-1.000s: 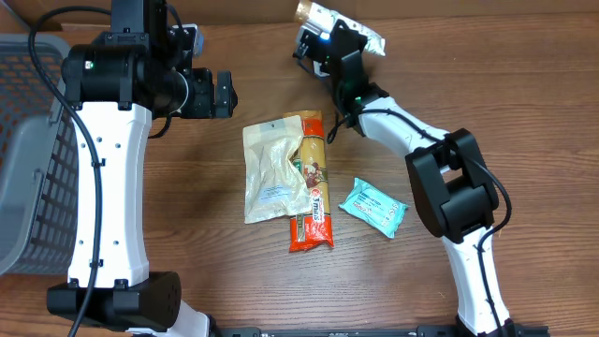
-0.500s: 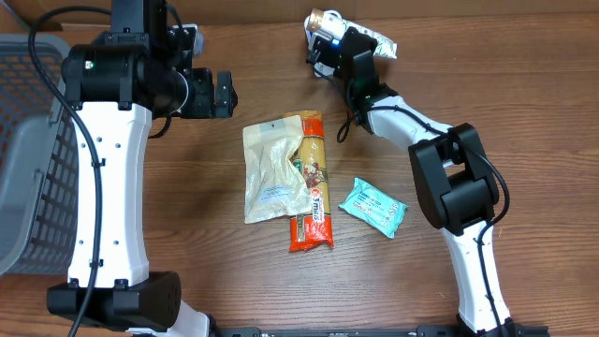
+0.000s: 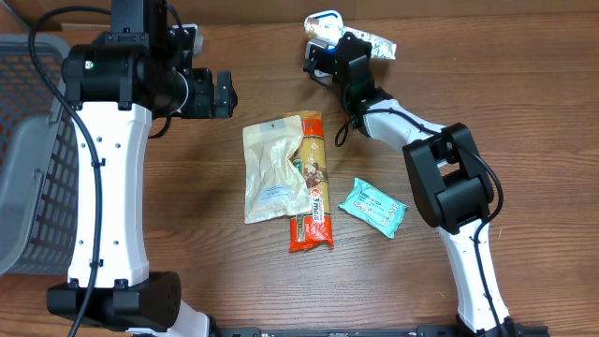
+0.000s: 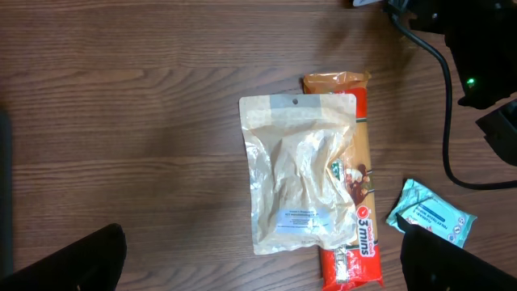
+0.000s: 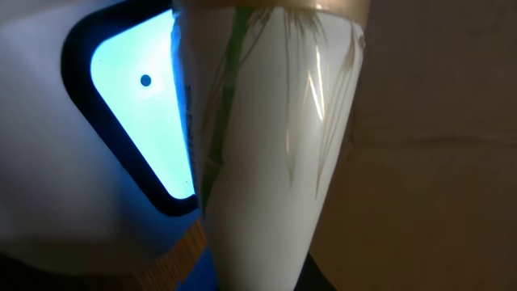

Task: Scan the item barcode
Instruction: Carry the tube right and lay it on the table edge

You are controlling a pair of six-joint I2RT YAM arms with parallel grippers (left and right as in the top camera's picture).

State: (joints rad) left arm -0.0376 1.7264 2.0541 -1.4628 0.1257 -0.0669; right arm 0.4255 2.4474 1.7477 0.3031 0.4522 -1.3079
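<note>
Stock, lower right of the overhead frame: a teal packet (image 3: 372, 207) lies flat on the surface (image 3: 524, 112), untouched.
Centre stock: an orange-red packet (image 3: 313, 201) lies lengthwise, with a cream pouch (image 3: 271, 173) overlapping its left side; its label panel faces up.
Left edge: a grey basket (image 3: 42, 187) is only partly in frame, and its contents cannot be seen.
Left tool (image 3: 223, 94): released, jaws wide and holding nothing. It hangs in the upper left, well apart from the pile, with its camera looking down on the pouch.
Right tool (image 3: 335, 42): clenched on a white packet (image 3: 374, 43) with a gold end and green print, held off the surface at top centre.
Scan window (image 5: 137, 113): seen in the right wrist view, lit pale blue in a dark frame just beside the packet's left flank. Whether they touch cannot be told.
Change over the last second: the right wrist has turned slightly and lowered the packet, its gold end still near the top edge. A bluish glare now shows there.
Reading: the item appears to be presented to the reader. No barcode is visible, so a read is unconfirmed.
Outstanding: probably letting go of the packet.
</note>
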